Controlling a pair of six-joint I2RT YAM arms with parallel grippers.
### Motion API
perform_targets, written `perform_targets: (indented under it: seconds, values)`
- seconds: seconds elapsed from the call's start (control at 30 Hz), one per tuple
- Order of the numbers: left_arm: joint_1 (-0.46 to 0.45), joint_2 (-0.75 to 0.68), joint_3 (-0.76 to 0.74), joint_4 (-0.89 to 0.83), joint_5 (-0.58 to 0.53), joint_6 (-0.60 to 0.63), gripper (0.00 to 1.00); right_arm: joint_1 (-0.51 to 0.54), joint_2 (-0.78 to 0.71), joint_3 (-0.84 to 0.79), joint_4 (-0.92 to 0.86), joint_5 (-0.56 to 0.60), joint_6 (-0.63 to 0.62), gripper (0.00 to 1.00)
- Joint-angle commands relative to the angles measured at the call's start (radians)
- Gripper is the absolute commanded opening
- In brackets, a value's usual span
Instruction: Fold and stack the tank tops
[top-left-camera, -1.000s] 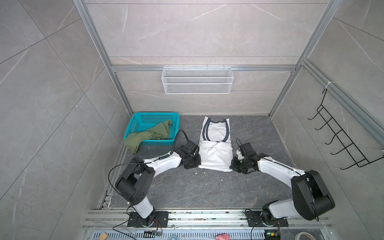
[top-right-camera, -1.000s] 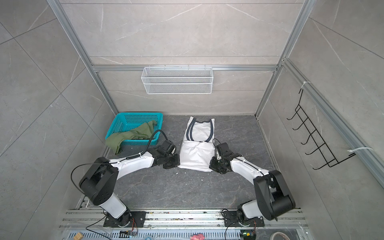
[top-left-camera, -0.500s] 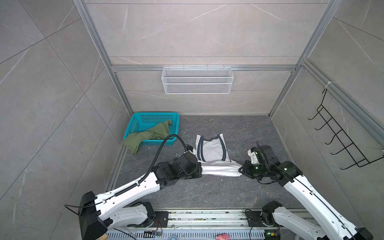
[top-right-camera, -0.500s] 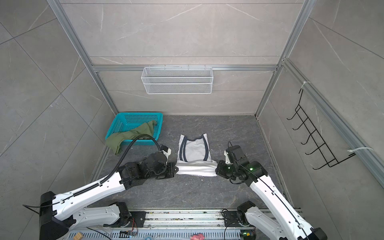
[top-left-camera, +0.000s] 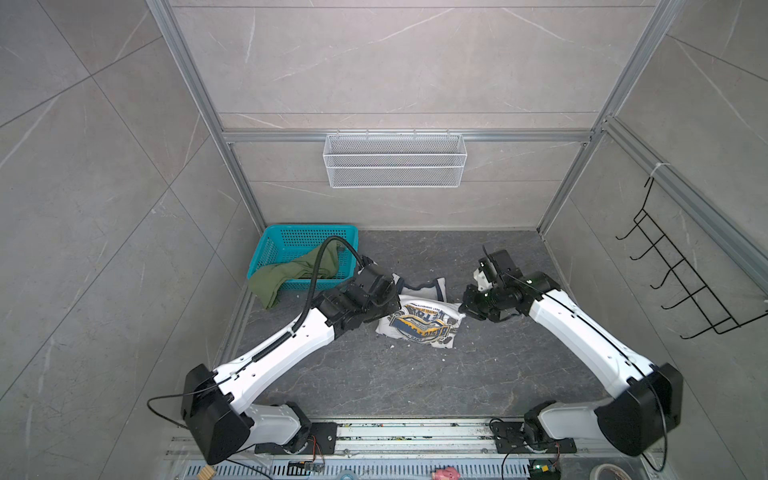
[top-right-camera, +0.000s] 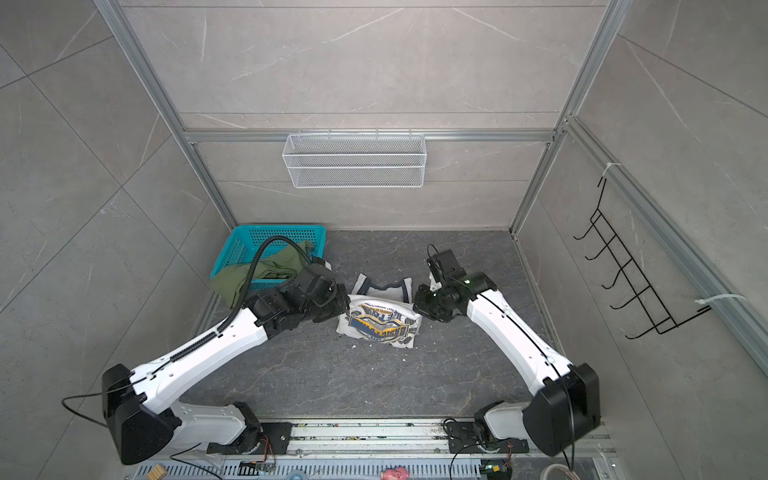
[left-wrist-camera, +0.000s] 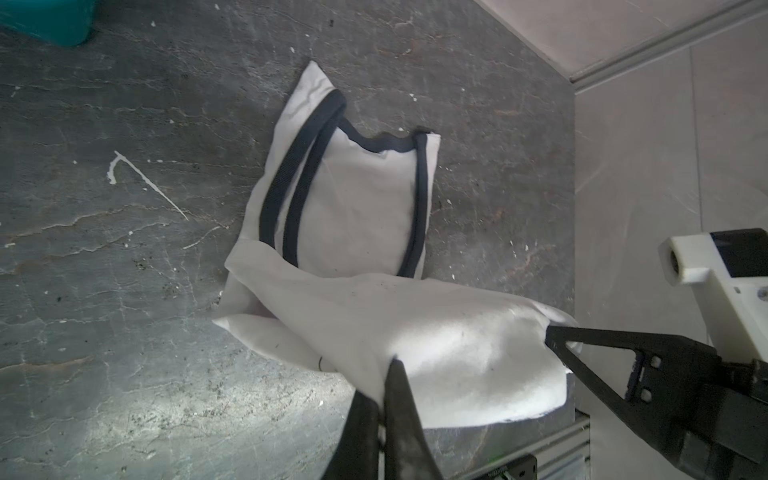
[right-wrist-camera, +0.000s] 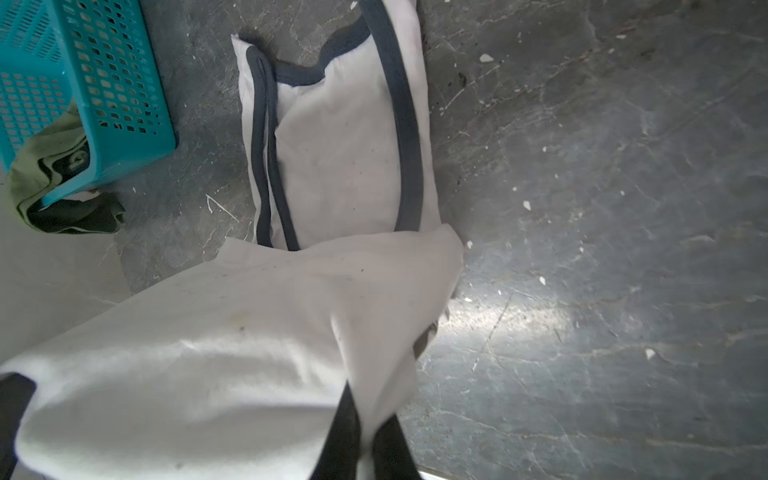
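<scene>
left arm — stretched forward from its base, forearm slanting inward, wrist raised.
left gripper — jaws pinched together on one side edge of the white tank top.
right arm: mirrored reach, forearm slanting inward.
right gripper: jaws closed on the opposite edge, tips facing the left gripper.

Both top views looked steeply down from high above the rail at the frame's lower edge, facing the back wall, taking in the whole floor. Each wrist camera hung close over the white top, looking down; both shared its trimmed half.
</scene>
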Motion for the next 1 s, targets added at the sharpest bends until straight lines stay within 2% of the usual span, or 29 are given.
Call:
perform_targets:
  seconds: [0.0, 0.27, 0.53, 0.6, 0.67, 0.77, 0.87, 0.97]
  values:
    - [0.060, 0.046, 0.066, 0.055, 0.027, 0.037, 0.00, -0.026, 0.091, 0.070, 0.041, -0.018, -0.038, 0.09]
    - [0.175, 0.259, 0.173, 0.088, 0.131, 0.065, 0.00, -0.089, 0.305, 0.190, 0.081, -0.041, -0.045, 0.12]
    - [0.242, 0.493, 0.339, 0.103, 0.199, 0.095, 0.05, -0.135, 0.479, 0.304, 0.110, -0.039, -0.047, 0.22]
    - [0.259, 0.565, 0.399, 0.102, 0.231, 0.117, 0.13, -0.147, 0.498, 0.320, 0.116, -0.024, -0.050, 0.34]
    - [0.277, 0.629, 0.475, 0.055, 0.246, 0.147, 0.27, -0.150, 0.495, 0.331, 0.111, 0.007, -0.066, 0.50]
    - [0.298, 0.648, 0.519, 0.009, 0.202, 0.196, 0.50, -0.150, 0.449, 0.313, 0.121, 0.038, -0.101, 0.63]
    - [0.309, 0.599, 0.496, -0.001, 0.143, 0.272, 0.62, -0.150, 0.358, 0.219, 0.194, 0.041, -0.145, 0.67]
    - [0.307, 0.530, 0.424, 0.020, 0.129, 0.341, 0.63, -0.141, 0.291, 0.122, 0.259, 0.029, -0.187, 0.68]
